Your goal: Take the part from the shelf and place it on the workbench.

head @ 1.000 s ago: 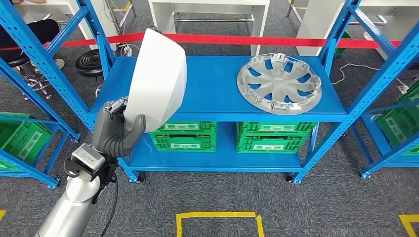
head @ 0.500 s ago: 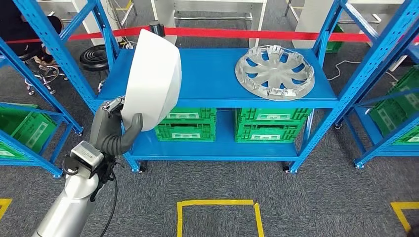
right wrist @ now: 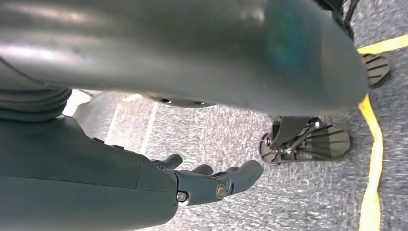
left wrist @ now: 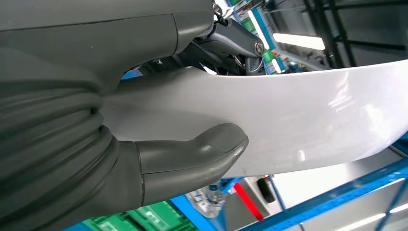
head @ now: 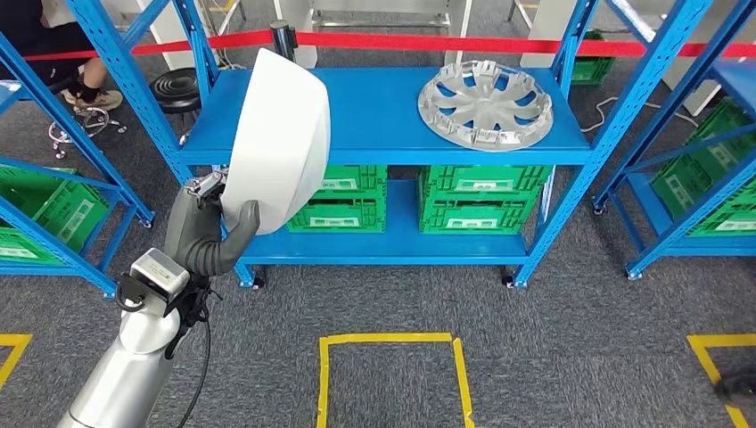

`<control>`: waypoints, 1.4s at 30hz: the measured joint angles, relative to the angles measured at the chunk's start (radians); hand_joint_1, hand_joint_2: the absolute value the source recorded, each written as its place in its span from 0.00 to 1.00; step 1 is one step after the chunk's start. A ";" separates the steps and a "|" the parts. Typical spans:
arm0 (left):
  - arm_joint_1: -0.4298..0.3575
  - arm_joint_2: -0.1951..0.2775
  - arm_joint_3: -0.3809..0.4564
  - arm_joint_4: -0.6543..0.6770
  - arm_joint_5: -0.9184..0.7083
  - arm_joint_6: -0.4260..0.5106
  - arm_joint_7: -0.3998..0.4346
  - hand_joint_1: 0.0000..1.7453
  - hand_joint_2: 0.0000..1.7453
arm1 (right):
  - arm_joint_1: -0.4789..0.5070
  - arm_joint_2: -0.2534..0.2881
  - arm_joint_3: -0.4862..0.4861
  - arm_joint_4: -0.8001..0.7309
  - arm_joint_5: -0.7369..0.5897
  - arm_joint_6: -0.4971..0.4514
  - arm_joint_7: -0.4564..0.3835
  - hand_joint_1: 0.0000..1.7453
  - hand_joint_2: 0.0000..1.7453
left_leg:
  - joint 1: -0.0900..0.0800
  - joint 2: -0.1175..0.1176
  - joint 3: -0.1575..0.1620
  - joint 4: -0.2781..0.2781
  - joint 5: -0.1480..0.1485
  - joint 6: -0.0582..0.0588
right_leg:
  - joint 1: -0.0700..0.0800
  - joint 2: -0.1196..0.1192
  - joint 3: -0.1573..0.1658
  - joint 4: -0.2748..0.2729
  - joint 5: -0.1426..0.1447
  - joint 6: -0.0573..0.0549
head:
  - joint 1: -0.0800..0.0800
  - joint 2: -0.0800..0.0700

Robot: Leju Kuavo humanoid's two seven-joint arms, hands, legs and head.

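Left robot hand grips white part lifted off the shelf, right robot hand hangs loosely open holding nothing; pickup done, carry and placing on counter left; hubcap behind on shelf.

Blue shelving racks stand on grey carpet marked with yellow tape.

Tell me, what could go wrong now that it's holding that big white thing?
The white part is large, and the left hand grips it only at its lower edge, thumb pressed on the smooth face, so it might slip or tip. Held upright, it also hides some of the shelf in the head view, so it might bump the blue frame nearby. The right hand hangs free and couldn't steady it quickly.
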 joint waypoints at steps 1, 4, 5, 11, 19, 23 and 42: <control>0.001 0.002 0.005 0.000 0.004 0.003 -0.002 1.00 1.00 | 0.001 0.003 0.000 0.000 -0.001 0.000 0.000 0.00 0.00 | 0.001 0.000 -0.002 -0.003 0.006 -0.007 | -0.001 -0.001 -0.009 -0.002 0.010 -0.008 | 0.001 0.000; 0.004 0.012 0.022 0.000 0.012 0.010 -0.005 1.00 1.00 | 0.003 0.007 -0.001 0.001 -0.001 0.000 -0.002 0.00 0.00 | 0.006 -0.004 -0.038 0.067 -0.082 -0.026 | -0.006 -0.007 -0.044 -0.006 0.050 -0.028 | -0.001 0.000; 0.006 0.015 0.026 0.000 0.013 0.011 -0.005 1.00 1.00 | 0.003 0.008 -0.001 0.001 -0.001 0.000 -0.003 0.00 0.00 | 0.007 -0.005 -0.055 0.129 -0.137 -0.031 | -0.006 -0.008 -0.058 -0.005 0.062 -0.031 | -0.001 0.000; 0.024 0.035 0.050 0.000 0.013 0.031 -0.025 1.00 1.00 | 0.006 0.011 -0.001 0.001 0.002 -0.003 0.000 0.00 0.00 | 0.014 -0.006 0.058 0.170 -0.141 -0.040 | -0.006 -0.011 -0.141 -0.001 0.130 -0.022 | -0.002 0.000; 0.030 0.068 0.086 0.001 0.033 0.056 -0.054 1.00 1.00 | 0.008 0.012 -0.001 0.001 0.008 -0.015 0.002 0.00 0.00 | 0.007 -0.002 0.162 -0.029 -0.138 0.026 | -0.009 -0.007 -0.176 0.055 0.100 0.023 | 0.000 0.000; 0.040 0.075 0.099 0.006 0.039 0.073 -0.060 1.00 1.00 | 0.007 0.014 -0.001 0.001 0.008 -0.019 0.000 0.00 0.00 | 0.004 -0.002 0.101 -0.023 -0.090 0.033 | -0.009 -0.005 -0.227 0.281 -0.045 0.030 | 0.001 0.000; 0.088 0.076 0.153 -0.048 -0.019 0.076 -0.025 1.00 1.00 | 0.005 0.022 -0.001 0.001 0.019 -0.021 0.003 0.00 0.00 | 0.012 -0.006 0.096 0.138 -0.153 -0.036 | -0.002 -0.012 -0.141 -0.004 0.133 -0.026 | -0.002 0.000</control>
